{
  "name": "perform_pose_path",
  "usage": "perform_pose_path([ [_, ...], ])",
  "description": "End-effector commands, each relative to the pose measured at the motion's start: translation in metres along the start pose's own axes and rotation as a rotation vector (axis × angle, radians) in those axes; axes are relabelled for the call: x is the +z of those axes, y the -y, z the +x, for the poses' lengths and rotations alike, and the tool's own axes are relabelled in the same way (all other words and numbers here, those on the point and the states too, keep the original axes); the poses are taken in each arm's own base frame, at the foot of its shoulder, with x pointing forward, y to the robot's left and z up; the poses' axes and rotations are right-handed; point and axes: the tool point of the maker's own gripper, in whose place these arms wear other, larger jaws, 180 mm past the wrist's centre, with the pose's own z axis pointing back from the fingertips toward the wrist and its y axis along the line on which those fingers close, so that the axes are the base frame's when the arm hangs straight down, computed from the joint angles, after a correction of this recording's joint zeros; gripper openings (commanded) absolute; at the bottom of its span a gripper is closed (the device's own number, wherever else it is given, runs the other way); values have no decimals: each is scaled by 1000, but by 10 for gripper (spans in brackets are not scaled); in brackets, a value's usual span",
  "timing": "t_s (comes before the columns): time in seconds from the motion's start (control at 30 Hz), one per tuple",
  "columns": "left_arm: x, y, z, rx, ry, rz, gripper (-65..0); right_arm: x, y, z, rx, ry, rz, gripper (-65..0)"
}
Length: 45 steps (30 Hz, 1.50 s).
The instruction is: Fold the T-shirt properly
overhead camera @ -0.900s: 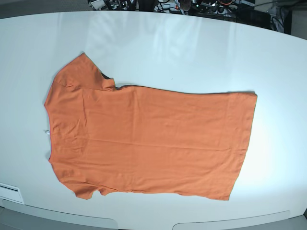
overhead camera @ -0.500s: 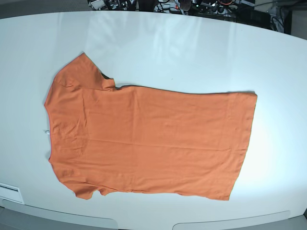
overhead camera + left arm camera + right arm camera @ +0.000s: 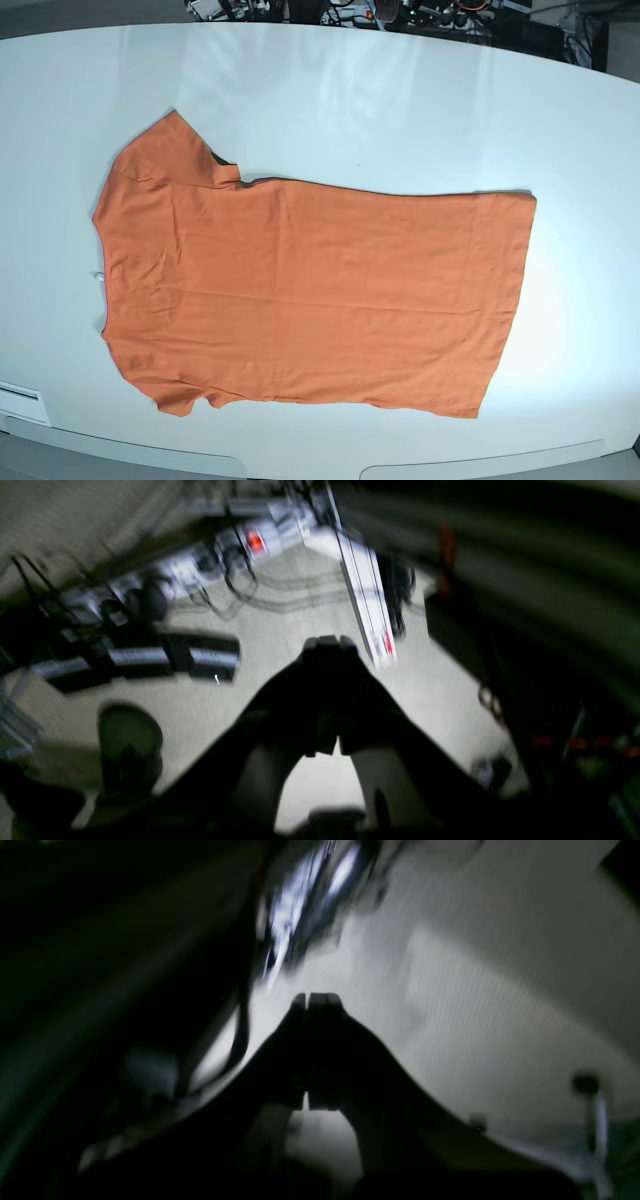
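The orange T-shirt [image 3: 300,290] lies flat on the white table [image 3: 380,100], collar end to the left and hem to the right. One sleeve is at the upper left, the other at the lower left. Neither arm shows in the base view. In the left wrist view my left gripper [image 3: 327,641] is shut and empty, pointing at a blurred floor with cables. In the right wrist view my right gripper [image 3: 314,997] is shut and empty, against a blurred pale floor. The shirt shows in neither wrist view.
Cables and equipment [image 3: 420,12] lie beyond the table's far edge. A white label [image 3: 22,403] sits at the table's near left corner. The left wrist view shows power strips [image 3: 210,555] and dark boxes [image 3: 200,657] on the floor.
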Motion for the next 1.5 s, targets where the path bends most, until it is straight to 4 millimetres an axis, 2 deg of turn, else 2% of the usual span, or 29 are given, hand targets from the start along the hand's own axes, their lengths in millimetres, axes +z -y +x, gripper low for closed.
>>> perform_pose_path([
  [0.0,0,9,-10,-4,-20,-32,-650,-1,-5,-11,-4,-28,9,-650],
  [0.1,5,24,-34,-21,-47,-78,-650,-8,-13,-48,-16,-67,11,-650],
  [0.2,16,27,-58,-43,-41,-95,-650,-9,-25,-81,0,-82,39,-650],
  [0.27,27,23,-74,-63,-35,-92,-650,-6,-35,-102,27,-93,72,-650],
  [0.4,52,30,-98,-85,-17,-116,-650,7,-43,-138,51,-103,61,-650],
  [0.57,95,29,-114,-189,-5,-126,-650,42,-38,-177,82,-59,-13,-650],
  [0.73,150,21,-111,-328,40,-86,-650,99,-24,-199,147,-12,-131,-650],
  [0.83,184,16,-103,-429,62,-59,-650,140,-13,-199,220,16,-242,-650],
  [0.97,226,18,-79,-537,143,-33,-650,193,-12,-179,283,123,-377,-650],
  [1.1,268,15,-35,-616,267,44,-650,246,4,-133,305,268,-561,-650],
  [1.23,310,9,14,-660,401,146,-650,295,24,-107,308,346,-754,-650],
  [1.3,328,4,33,-680,448,199,-650,313,30,-98,310,387,-828,-650],
  [1.47,354,-12,64,-717,539,297,-650,330,40,-93,332,412,-941,-650],
])
